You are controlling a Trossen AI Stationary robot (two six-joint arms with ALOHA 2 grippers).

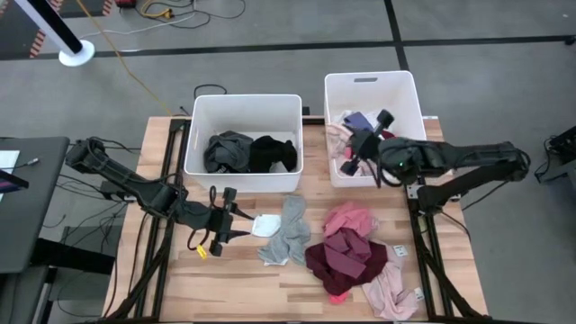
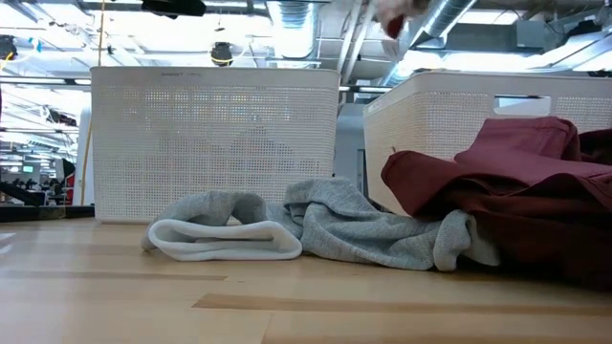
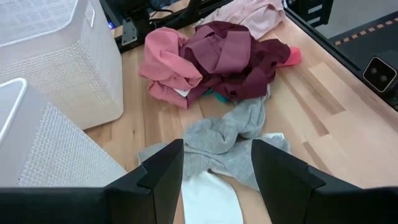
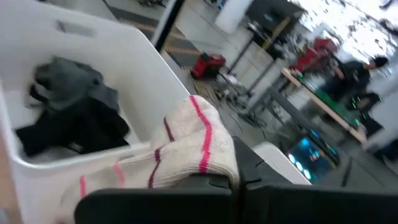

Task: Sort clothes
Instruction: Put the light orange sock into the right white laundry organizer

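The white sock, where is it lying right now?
From above, the white sock lies on the table just ahead of the left gripper, touching the grey garment, below the left bin.

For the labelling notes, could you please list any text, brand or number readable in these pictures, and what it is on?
None can be read.
Left white bin: small raised mark near its top rim, too small to read.
Clothes, table, right white bin: no lettering visible.

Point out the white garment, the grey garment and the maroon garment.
White garment [image 2: 229,241]: low view, middle of its folded band.
Grey garment [image 1: 290,232]: high view, its centre.
Maroon garment [image 3: 233,53]: left wrist view, top folds.
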